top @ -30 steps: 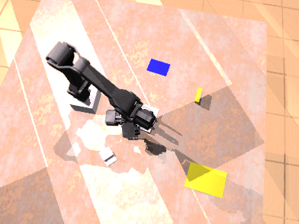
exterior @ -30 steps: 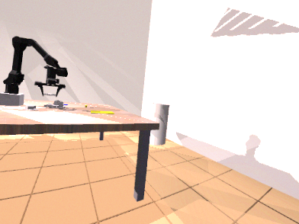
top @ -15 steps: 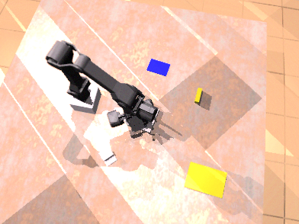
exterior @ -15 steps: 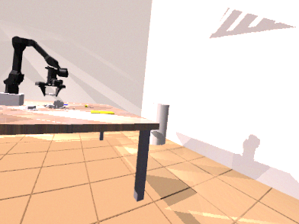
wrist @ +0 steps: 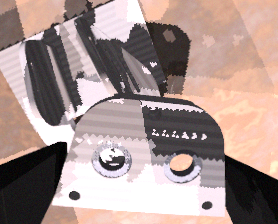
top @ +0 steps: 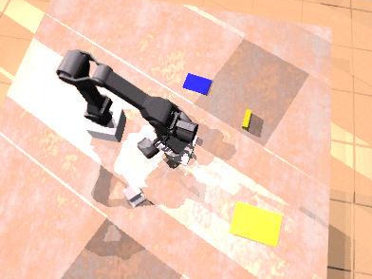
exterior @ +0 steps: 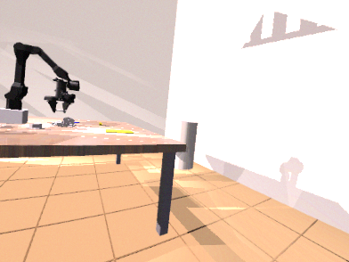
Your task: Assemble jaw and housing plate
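My gripper is shut on the pale housing plate, which spans the space between the fingers in the wrist view. Its two ringed holes and two small dark holes face the camera. The gripper and plate are held above the table. The pale base lies lower, at the upper left of the wrist view, partly behind the plate. Two long shapes in heavy shadow, apparently the jaws, lie on it: one jaw at left, the other jaw at right. The plate hides their lower ends; pins and tooth mesh cannot be made out.
A small grey block stands in front of the arm. A blue rectangle and a small yellow bar lie beyond the gripper. A large yellow square lies toward the right front. Strong shadows cross the table.
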